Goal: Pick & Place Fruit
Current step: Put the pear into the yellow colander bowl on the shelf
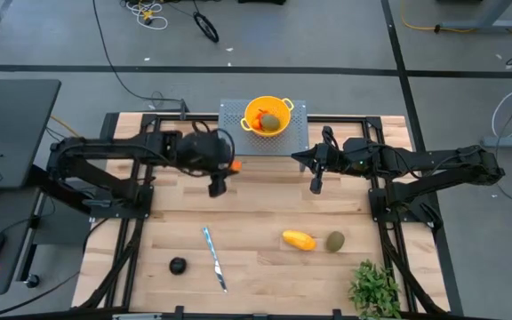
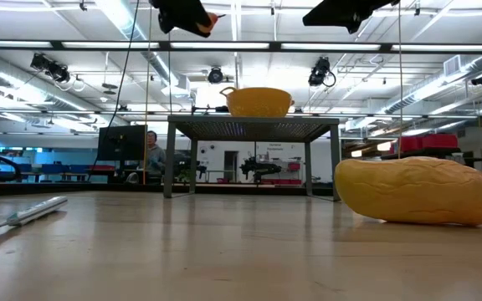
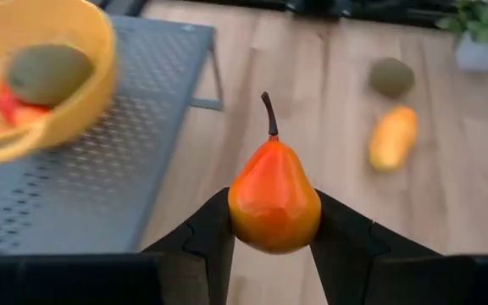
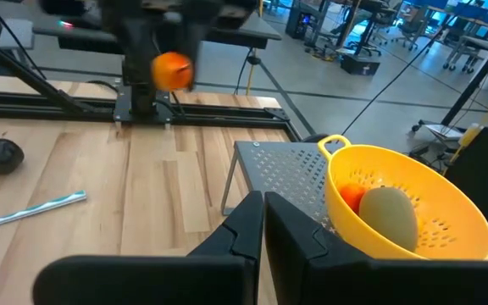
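Note:
My left gripper [image 3: 274, 246] holds an orange-red pear [image 3: 274, 196] high above the table, just near of a yellow colander [image 1: 249, 111]; the pear [image 4: 173, 70] also shows in the right wrist view. The colander stands on a grey perforated stand [image 3: 100, 169] at the table's far edge, with a green fruit [image 3: 47, 72] and an orange-red one inside. A yellow-orange oblong fruit [image 1: 299, 240], an olive-green oval [image 1: 335, 241] and a dark round fruit [image 1: 178, 265] lie on the table. My right gripper [image 1: 316, 185] hovers shut and empty to the right of the stand. My left gripper pinches the pear's wide lower body [image 3: 242, 212] between its two fingers [image 3: 210, 246], one on each side. The fingers come from the table's left, slanting down. The pear is lifted clear of the table, its stem [image 3: 269, 114] pointing away from the gripper.
A slim silver knife [image 1: 214, 258] lies on the near part of the table between the dark fruit and the oblong one. A leafy green plant [image 1: 376, 289] stands at the near right corner. Bare wood lies in the middle of the table.

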Tool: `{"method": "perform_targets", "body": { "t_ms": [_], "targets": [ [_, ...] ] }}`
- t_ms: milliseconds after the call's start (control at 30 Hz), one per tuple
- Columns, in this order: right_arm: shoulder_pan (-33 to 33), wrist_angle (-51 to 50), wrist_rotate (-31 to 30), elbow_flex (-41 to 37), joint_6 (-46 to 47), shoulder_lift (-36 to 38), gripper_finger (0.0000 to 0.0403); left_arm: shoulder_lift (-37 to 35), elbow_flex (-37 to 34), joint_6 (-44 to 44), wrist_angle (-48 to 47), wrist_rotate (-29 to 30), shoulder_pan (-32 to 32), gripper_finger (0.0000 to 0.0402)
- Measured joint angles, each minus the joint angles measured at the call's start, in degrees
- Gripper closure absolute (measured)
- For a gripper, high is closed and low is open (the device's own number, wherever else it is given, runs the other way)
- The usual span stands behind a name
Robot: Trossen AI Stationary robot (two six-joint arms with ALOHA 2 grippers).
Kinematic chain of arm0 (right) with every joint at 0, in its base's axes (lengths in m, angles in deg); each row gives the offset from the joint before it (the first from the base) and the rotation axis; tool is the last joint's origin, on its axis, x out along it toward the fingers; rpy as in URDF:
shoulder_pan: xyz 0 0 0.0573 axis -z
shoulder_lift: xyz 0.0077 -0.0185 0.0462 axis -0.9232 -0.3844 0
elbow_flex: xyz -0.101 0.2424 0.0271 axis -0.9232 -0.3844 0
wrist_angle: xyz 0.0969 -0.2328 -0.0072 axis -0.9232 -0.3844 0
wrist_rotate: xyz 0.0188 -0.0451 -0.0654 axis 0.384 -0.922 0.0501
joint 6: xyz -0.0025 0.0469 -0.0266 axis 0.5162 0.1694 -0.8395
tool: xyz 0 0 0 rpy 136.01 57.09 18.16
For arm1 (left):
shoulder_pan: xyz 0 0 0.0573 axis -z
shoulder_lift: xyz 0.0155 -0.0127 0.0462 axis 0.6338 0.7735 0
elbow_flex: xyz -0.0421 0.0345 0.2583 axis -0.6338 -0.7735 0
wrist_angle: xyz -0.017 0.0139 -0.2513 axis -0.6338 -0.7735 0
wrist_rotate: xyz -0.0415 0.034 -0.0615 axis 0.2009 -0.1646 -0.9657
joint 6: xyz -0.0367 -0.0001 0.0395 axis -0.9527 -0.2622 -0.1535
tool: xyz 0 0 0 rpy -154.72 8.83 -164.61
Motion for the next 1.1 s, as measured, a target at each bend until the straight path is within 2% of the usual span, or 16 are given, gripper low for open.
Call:
{"method": "perform_targets", "body": {
  "t_ms": [300, 600, 1100],
  "targets": [
    [0.0, 0.0, 0.02, 0.0, -0.02, 0.0, 0.0381, 0.01, 4.69, 3.94, 0.15, -0.65, -7.51, 0.0264],
    [-0.02, 0.0, 0.02, 0.0, 0.0, 0.0, 0.0381, 0.01, 6.35, 6.54, 0.28, -1.98, -10.71, 0.0264],
    [-0.02, 0.0, -0.02, 0.0, -0.02, 0.0, 0.0381, 0.02, 6.45, 9.44, 14.36, -2.18, -18.19, 0.0264]
  ]
}}
